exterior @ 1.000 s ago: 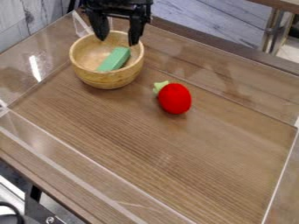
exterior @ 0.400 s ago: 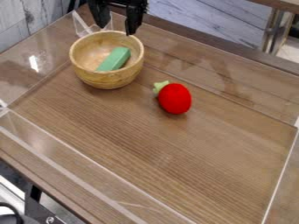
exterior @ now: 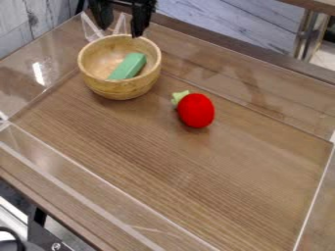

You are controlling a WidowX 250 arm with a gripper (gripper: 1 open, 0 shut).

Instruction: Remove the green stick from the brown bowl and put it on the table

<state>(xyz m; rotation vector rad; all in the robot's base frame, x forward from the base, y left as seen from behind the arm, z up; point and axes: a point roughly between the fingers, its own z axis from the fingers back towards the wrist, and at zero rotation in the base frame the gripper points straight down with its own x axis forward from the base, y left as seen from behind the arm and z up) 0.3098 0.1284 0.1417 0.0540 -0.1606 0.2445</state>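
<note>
The green stick (exterior: 127,67) lies tilted inside the brown bowl (exterior: 93,82) at the table's far left, leaning toward the bowl's right wall. My gripper (exterior: 118,22) hangs above and behind the bowl near the top edge of the view, its two dark fingers (exterior: 139,20) spread apart and open, holding nothing. The right fingertip reaches down to the bowl's back rim in the view. The table (exterior: 197,176) is brown wood grain.
A red strawberry-like toy (exterior: 195,110) with a green top sits right of the bowl. Clear plastic walls (exterior: 39,59) run round the table's edges. Bare wood stretches across the front and right of the table.
The gripper has risen and pulled back from the bowl toward the top of the view, staying open. The green stick and the bowl have not moved.
</note>
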